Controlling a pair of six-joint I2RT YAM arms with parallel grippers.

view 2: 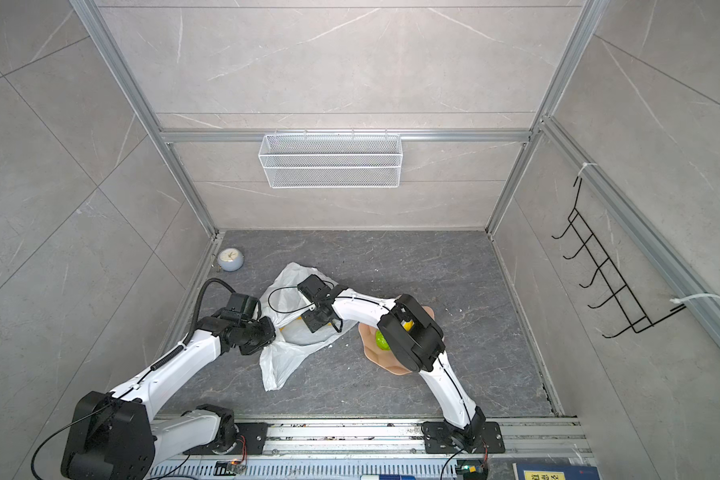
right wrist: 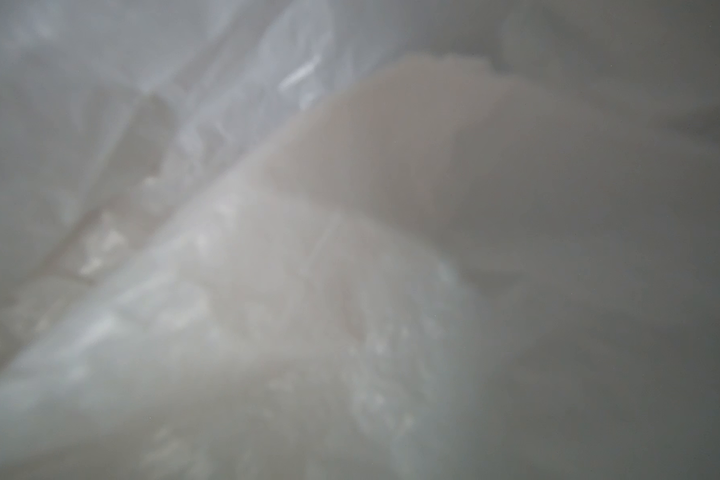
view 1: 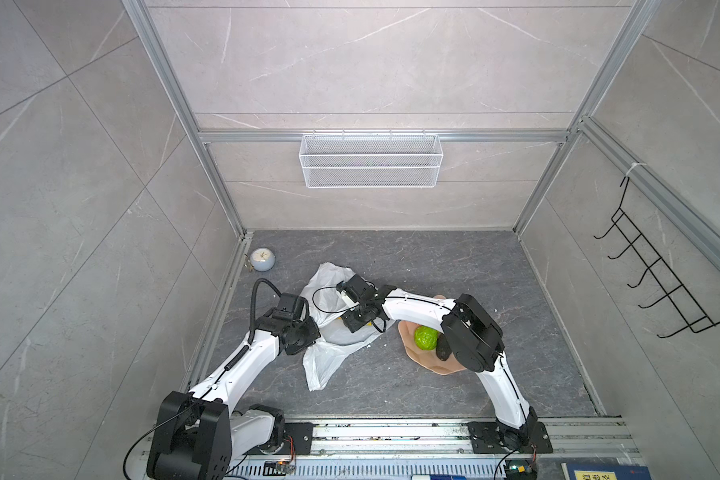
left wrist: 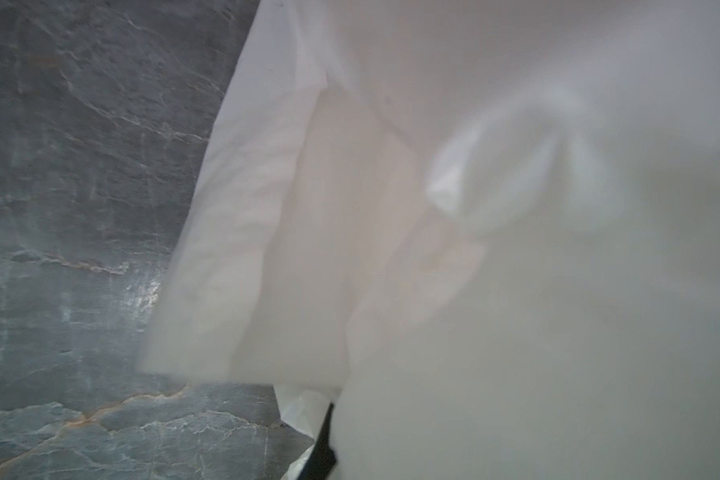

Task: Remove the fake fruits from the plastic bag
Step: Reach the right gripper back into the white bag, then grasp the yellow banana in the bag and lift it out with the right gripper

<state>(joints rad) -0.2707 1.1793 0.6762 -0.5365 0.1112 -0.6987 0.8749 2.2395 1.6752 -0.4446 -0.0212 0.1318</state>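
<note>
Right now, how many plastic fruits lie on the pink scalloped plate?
2 show: a bumpy bright green fruit and a dark oval one beside it. The right arm covers much of the plate, so more may be hidden.

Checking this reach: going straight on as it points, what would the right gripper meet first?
Probably the plastic bag: the right gripper points into it, and its wrist view shows only blurred white film. Depth unclear.
</note>
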